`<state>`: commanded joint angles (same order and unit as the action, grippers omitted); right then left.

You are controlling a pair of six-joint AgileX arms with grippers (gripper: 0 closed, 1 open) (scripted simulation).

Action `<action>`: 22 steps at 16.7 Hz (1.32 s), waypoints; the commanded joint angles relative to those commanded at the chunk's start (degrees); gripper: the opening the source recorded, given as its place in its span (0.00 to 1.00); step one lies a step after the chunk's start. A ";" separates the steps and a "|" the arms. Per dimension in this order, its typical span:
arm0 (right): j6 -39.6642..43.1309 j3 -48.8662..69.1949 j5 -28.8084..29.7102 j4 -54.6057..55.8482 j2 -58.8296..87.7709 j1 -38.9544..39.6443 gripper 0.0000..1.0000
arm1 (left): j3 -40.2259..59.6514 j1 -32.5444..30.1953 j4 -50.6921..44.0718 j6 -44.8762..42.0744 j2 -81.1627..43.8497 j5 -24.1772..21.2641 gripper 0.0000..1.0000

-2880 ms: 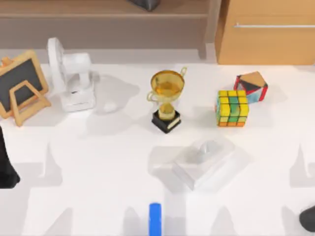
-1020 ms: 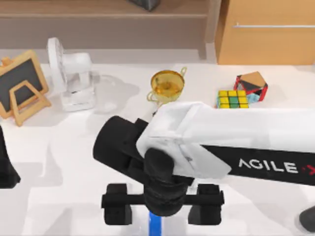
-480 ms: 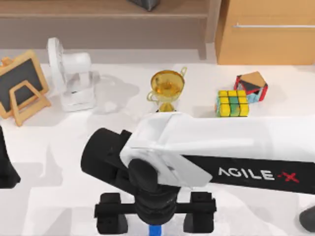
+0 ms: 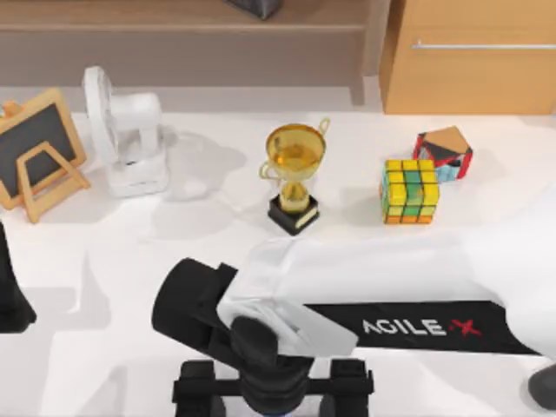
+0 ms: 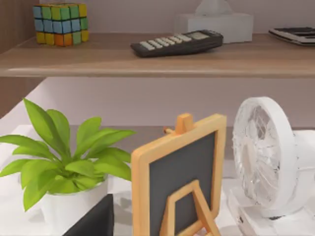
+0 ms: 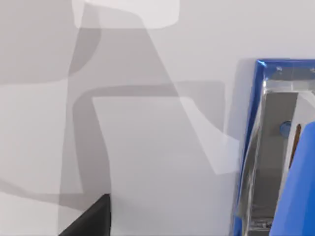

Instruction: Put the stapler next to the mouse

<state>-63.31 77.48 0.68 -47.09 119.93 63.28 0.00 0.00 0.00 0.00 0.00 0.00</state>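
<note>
The right gripper [image 4: 274,401] hangs low over the near edge of the smooth white bench [image 4: 130,261]; whether its fingers are wide or narrow cannot be told. The right wrist view shows the stapler [image 6: 275,147], glossy blue with a metal channel, lying on the bench close below. The left arm sits parked at far left.

From above I see the easel [image 4: 36,149] at the far left of the frame, the fan [image 4: 129,139] just right of it, the trophy [image 4: 295,174] near the middle, and the cube [image 4: 410,190] right of that with a second cube [image 4: 445,151] behind it. My right arm [image 4: 373,291] lies across the lower frame. My left arm [image 4: 10,295] sits at the left edge.
</note>
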 joint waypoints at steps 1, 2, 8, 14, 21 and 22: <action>0.00 0.00 0.00 0.00 0.00 0.00 1.00 | 0.00 0.00 0.00 0.00 0.00 0.00 1.00; 0.00 0.00 0.00 0.00 0.00 0.00 1.00 | 0.00 0.00 0.00 0.00 0.00 0.00 1.00; 0.00 0.00 0.00 0.00 0.00 0.00 0.62 | 0.00 0.00 0.00 0.00 0.00 0.00 1.00; 0.00 0.00 0.00 0.00 0.00 0.00 0.17 | 0.00 0.00 0.00 0.00 0.00 0.00 1.00; 0.00 0.00 0.00 0.00 0.00 0.00 0.00 | 0.00 0.00 0.00 0.00 0.00 0.00 1.00; 0.00 0.00 0.00 0.00 0.00 0.00 0.00 | 0.00 0.00 0.00 0.00 0.00 0.00 1.00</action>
<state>-63.31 77.48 0.68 -47.09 119.93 63.28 0.00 0.00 0.00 0.00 0.00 0.00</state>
